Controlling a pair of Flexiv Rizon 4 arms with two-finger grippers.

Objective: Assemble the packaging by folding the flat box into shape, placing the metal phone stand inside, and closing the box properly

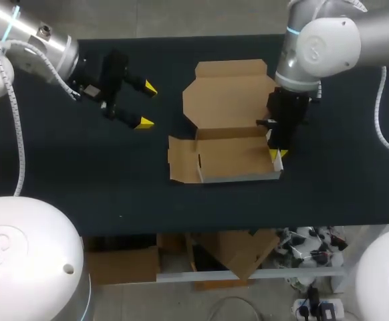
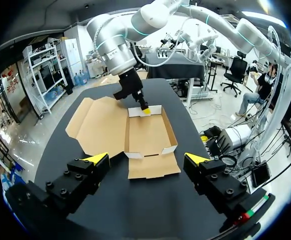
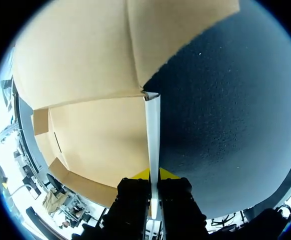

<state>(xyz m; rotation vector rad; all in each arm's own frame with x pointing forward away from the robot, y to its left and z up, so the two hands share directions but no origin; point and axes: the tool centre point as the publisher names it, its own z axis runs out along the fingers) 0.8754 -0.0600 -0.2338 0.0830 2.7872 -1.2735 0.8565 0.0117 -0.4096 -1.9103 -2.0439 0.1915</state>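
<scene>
Folding stage: the box [image 1: 228, 114] sits mid-tabletop [image 1: 81, 174], walls half raised. Right jaws are pinched tight on its right side wall. Left jaws gape wide, empty, toward the left edge. Next call, likely: raise the remaining walls. No stand in sight.

Box [image 1: 231, 157] mid-table, tray open upward; inside reachable from above. Lid [image 1: 228, 93] lies flat on far side, side flap [image 1: 181, 159] flat toward left: both low, passable over. Right gripper [image 1: 277, 155] pinches box's right wall, arm standing over that edge, blocking approach from right. Left gripper [image 1: 147, 105], fingers spread, hovers well apart to left; bare table [image 1: 81, 174] between it and flap. Near side of box raised.
</scene>
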